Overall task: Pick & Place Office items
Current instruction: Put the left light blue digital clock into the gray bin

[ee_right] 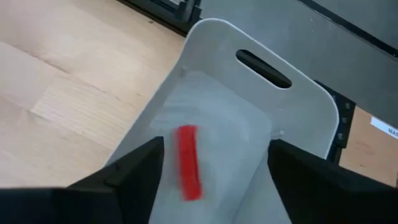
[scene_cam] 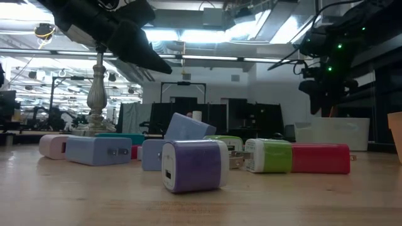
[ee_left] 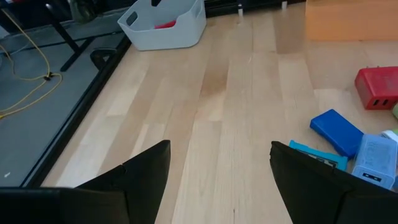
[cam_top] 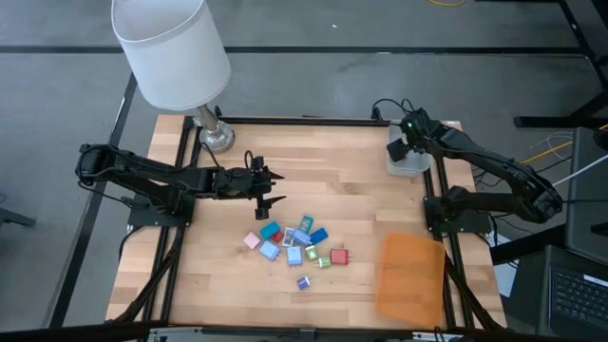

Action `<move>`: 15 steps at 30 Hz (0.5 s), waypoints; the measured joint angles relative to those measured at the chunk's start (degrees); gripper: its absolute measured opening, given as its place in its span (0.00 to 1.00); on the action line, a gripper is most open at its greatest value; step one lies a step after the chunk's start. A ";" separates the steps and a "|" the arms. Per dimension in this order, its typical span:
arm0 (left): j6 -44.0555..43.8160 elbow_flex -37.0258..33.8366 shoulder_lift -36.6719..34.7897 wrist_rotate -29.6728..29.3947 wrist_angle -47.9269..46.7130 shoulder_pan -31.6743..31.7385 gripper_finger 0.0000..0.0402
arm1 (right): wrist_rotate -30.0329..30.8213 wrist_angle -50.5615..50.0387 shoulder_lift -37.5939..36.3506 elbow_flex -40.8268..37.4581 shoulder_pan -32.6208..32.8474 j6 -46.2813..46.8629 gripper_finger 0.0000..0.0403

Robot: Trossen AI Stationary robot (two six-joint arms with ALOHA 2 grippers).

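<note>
Several small blocky office items (cam_top: pixel 296 245) in blue, light blue, pink, red, green and purple lie in a loose pile near the table's middle, most resting flat on the wood; a purple one (scene_cam: pixel 193 164) lies nearest the near edge. My left gripper (cam_top: pixel 274 187) hovers open just left of and beyond the pile; its wrist view (ee_left: pixel 221 149) shows bare wood between the fingers, with a blue piece (ee_left: pixel 336 130) and a red piece (ee_left: pixel 376 87) off to one side. My right gripper (ee_right: pixel 214 146) is open above the grey tray (ee_right: pixel 286 87), where one red piece (ee_right: pixel 189 162) lies.
A white-shaded lamp (cam_top: pixel 171 47) stands on its metal base (cam_top: pixel 217 136) at the far left corner. An orange bin stands at the near right. The grey tray (cam_top: pixel 408 161) sits at the far right edge. Bare wood lies between the pile and the tray.
</note>
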 joint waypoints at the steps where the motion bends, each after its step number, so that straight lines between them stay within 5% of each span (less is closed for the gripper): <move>1: -0.01 0.00 0.00 0.00 0.00 0.00 0.67 | -0.12 0.00 0.00 0.00 0.04 0.00 0.72; 7: 0.62 0.00 0.00 -0.02 0.01 0.00 0.67 | -5.68 4.12 -0.10 0.00 0.00 -2.79 0.70; 13: 1.60 0.00 0.00 0.97 1.90 0.00 0.67 | -36.01 17.39 -0.22 0.02 1.62 -3.57 0.65; 15: 1.60 -0.02 0.00 2.71 2.96 0.00 0.67 | -41.32 20.49 -0.22 0.04 4.50 -2.85 0.63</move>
